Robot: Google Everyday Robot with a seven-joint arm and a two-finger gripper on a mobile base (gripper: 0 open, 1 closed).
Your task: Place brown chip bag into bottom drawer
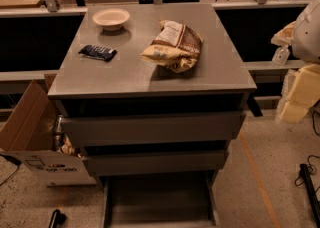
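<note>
Grasp not yet begun: gripper at right edge, openness impossible to tell, well apart from brown chip bag on desk. Next: grip bag, lower into pulled-out bottom drawer

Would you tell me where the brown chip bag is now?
In the camera view, the brown chip bag lies right of centre on the cabinet top, right of the blue bar; the gripper is at the picture's right edge, beyond the cabinet.
</note>
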